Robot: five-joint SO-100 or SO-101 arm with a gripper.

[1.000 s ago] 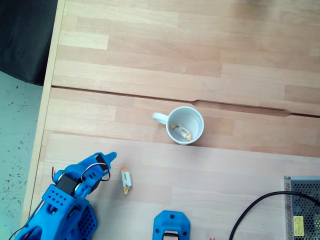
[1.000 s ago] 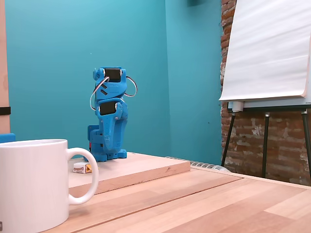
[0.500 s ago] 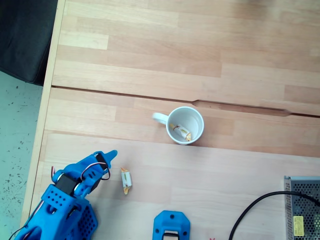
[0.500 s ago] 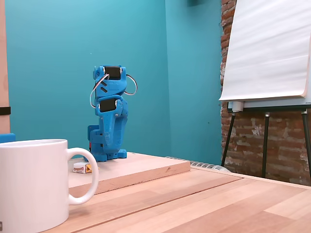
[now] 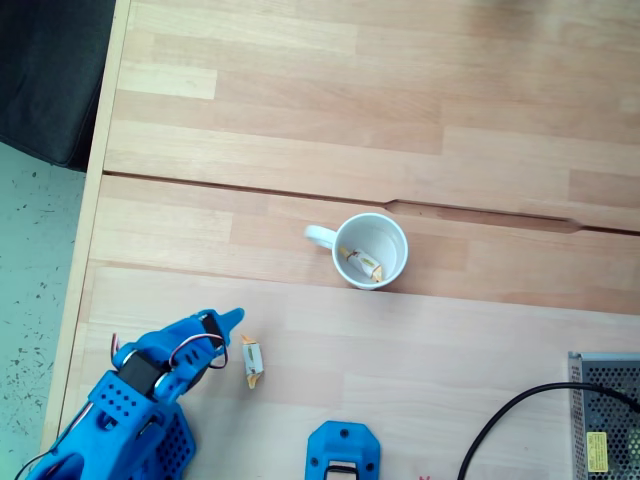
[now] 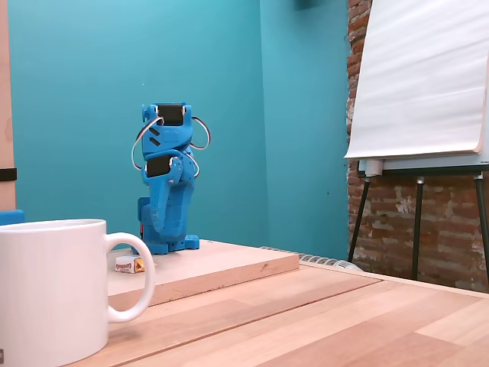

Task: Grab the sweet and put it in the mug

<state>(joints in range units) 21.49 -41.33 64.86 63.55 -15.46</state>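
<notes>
— Right, pincer first. State?

— Pincer (image 5: 228,322) near the tabletop's (image 5: 300,120) lower left corner in the top-down fixed view, tip pointing up and right, past the sweet's upper end. Holding nothing. Whether its fingers are apart or together, I cannot tell; they overlap from above, and the low fixed view hides them behind the folded blue arm (image 6: 168,183).

— And the sweet?

— Sweet (image 5: 251,359) flat on the tabletop, just beside the pincer tip, apart from it. In the low fixed view it sits on the raised board, past the mug handle (image 6: 130,264).

— Mug?

— Mug (image 5: 369,250) upright, mid-tabletop, well apart from the sweet, handle to the left in the top-down view. A second wrapped candy (image 5: 360,263) already lies inside it.

— Progress, then?

— My judgement: early stage. One candy is in the mug, but the sweet on the tabletop is ungrasped. Closing in, gripping, carrying and dropping are all left.

— Anything changed from half a second back?

— Yes. Pincer tip has shifted slightly toward the sweet, and the arm's upper links lean further left in the low view. Sweet and mug have not moved.

— Other items?

— Blue base part (image 5: 343,450) at the lower edge; black cable (image 5: 520,408) and mesh box (image 5: 606,415) at the lower right corner.
</notes>
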